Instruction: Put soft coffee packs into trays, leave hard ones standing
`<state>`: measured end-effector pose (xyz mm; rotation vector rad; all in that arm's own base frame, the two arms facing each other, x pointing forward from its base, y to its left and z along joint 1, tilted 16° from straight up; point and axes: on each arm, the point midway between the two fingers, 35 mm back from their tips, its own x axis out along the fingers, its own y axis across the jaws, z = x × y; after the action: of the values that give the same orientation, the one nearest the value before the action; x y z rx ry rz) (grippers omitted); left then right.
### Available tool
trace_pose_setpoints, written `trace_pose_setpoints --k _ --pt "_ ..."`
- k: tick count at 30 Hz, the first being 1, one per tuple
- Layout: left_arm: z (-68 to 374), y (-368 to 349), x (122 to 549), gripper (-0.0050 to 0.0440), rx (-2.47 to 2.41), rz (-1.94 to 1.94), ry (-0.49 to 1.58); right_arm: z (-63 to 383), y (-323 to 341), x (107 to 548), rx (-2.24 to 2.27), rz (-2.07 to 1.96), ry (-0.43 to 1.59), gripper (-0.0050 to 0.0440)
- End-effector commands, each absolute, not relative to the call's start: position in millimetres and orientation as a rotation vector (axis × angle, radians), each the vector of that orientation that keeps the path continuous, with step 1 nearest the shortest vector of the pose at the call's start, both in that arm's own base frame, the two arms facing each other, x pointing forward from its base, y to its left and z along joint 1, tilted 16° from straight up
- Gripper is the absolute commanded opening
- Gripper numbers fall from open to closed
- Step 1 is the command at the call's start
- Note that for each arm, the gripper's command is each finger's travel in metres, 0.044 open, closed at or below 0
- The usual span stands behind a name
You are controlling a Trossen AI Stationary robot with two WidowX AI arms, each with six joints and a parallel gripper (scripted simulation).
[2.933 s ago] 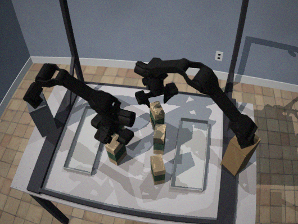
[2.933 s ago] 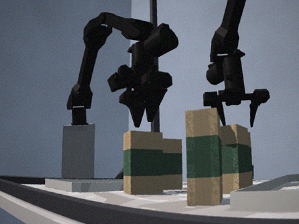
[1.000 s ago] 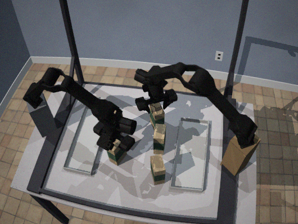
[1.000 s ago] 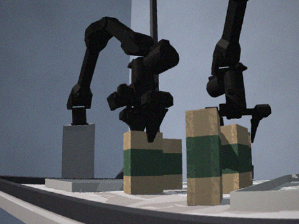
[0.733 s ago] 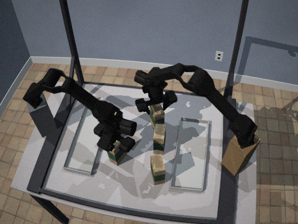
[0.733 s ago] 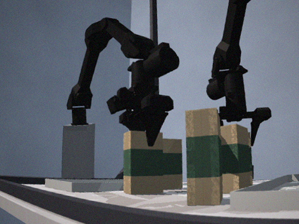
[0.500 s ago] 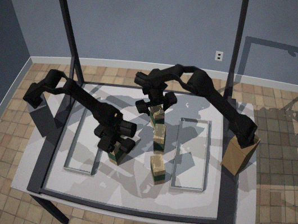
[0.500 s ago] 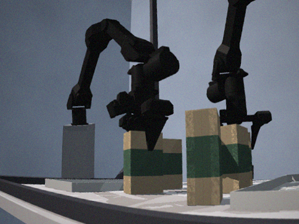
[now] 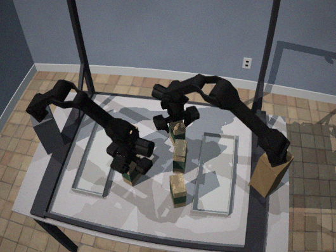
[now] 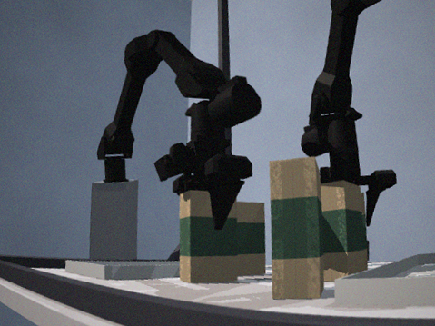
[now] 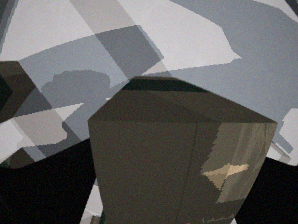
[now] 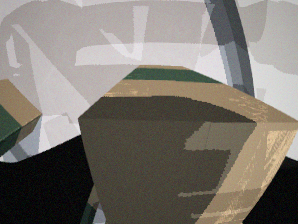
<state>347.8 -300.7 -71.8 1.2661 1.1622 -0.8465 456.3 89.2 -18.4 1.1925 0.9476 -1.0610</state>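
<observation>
Five tan coffee packs with green bands stand on the bench. My left gripper [image 9: 176, 121] [image 10: 344, 197] is open and straddles the top of the far pack [image 9: 179, 133] [image 10: 341, 230] [image 11: 175, 165] of the row of three. The middle pack [image 9: 180, 155] and the near pack [image 9: 177, 190] [image 10: 296, 229] stand free. My right gripper [image 9: 131, 169] [image 10: 201, 199] is open and straddles the top of one pack [image 9: 132, 178] [image 10: 200, 240] [image 12: 165, 165] of the row of two. The second pack of that row [image 10: 250, 239] stands behind it and is hidden in the top view.
A long shallow tray [image 9: 210, 211] [image 10: 385, 286] lies between the row of three and the left arm's tan pedestal [image 9: 269, 177]. Another tray [image 9: 87, 191] [image 10: 118, 267] lies between the row of two and the right arm's grey pedestal [image 9: 41, 126] [image 10: 113, 219]. A dark frame rims the bench.
</observation>
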Motion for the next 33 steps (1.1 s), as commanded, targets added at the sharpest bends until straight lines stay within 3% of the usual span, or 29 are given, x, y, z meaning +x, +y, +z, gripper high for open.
trace_pose_setpoints --k 1,14,15,20,21,33 --pt "-68.3 -304.1 351.0 0.0358 1.262 -0.848 1.144 -11.5 90.6 460.2 1.204 -1.041 0.940 0.0353" --pt "-68.2 -304.1 351.0 0.0358 1.262 -0.848 1.144 -11.4 90.7 460.2 1.204 -1.041 0.940 0.0353" --pt "-68.2 -304.1 351.0 0.0358 1.262 -0.848 1.144 -11.4 90.7 460.2 1.204 -1.041 0.940 0.0103" --pt "-68.2 -304.1 351.0 0.0358 1.262 -0.848 1.144 -11.4 90.7 460.2 1.204 -1.041 0.940 0.0103" --pt "-68.2 -304.1 351.0 0.0108 1.262 -0.848 1.144 -11.5 90.7 460.2 1.204 -1.041 0.940 0.0103" --pt "-68.2 -304.1 351.0 0.0108 1.262 -0.848 1.144 -11.5 90.7 460.2 1.204 -1.041 0.940 0.0103"
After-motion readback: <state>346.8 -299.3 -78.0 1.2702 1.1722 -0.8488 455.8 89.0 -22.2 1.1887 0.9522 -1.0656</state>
